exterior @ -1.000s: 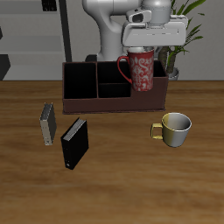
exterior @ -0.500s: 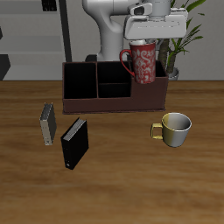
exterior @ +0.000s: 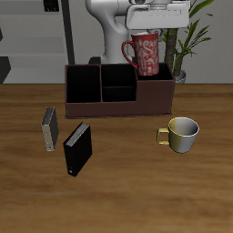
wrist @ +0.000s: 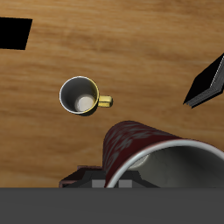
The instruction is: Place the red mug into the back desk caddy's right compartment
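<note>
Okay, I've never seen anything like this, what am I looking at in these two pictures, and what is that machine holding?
These are simulator renders of a robot arm working at a wooden table. One picture looks at the table from the front and above. The other comes from a camera on the arm's wrist, looking down past its claw.

The claw holds a red mug in the air above the back desk caddy, a long dark brown box split into sections. The wide end section under the mug is the right compartment.

Also on the table: a yellow-cream mug, a black book-like box and a smaller grey box. The wrist view shows the red mug's rim up close.
</note>
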Controlling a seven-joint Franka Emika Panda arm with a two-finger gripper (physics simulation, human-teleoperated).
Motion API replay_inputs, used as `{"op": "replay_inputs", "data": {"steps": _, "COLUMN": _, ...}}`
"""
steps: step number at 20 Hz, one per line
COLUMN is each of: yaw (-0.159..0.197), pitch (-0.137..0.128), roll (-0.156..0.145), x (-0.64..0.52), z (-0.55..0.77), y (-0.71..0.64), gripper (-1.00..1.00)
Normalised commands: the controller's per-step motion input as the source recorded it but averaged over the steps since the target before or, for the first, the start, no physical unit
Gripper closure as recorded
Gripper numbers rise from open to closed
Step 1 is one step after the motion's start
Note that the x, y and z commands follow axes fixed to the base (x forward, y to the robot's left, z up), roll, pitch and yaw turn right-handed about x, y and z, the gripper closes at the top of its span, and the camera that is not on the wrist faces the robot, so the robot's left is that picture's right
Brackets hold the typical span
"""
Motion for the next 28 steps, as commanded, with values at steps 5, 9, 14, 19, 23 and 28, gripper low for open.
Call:
{"op": "replay_inputs", "data": {"steps": 5, "yaw": -0.018, "pitch": -0.028, "roll": -0.020, "x": -0.36, "z": 0.17, "y": -0.16, "gripper": 1.00}}
{"op": "replay_inputs", "data": {"steps": 9, "yaw": 0.015, "pitch": -0.031, "roll": 0.000, "x": -0.39, "z": 0.07, "y": -0.05, "gripper": 1.00}}
{"op": "replay_inputs", "data": {"steps": 14, "yaw": -0.001, "pitch": 0.008, "roll": 0.009, "x": -0.28, "z": -0.08, "y": -0.04, "gripper": 1.00}}
{"op": "replay_inputs", "data": {"steps": 19, "yaw": 0.024, "pitch": 0.006, "roll": 0.026, "x": -0.25, "z": -0.10, "y": 0.06, "gripper": 1.00}}
{"op": "replay_inputs", "data": {"steps": 23, "yaw": 0.028, "pitch": -0.009, "roll": 0.017, "x": -0.27, "z": -0.02, "y": 0.03, "gripper": 1.00}}
{"op": "replay_inputs", "data": {"steps": 28, "yaw": 0.008, "pitch": 0.003, "roll": 0.016, "x": -0.17, "z": -0.03, "y": 0.04, "gripper": 1.00}}
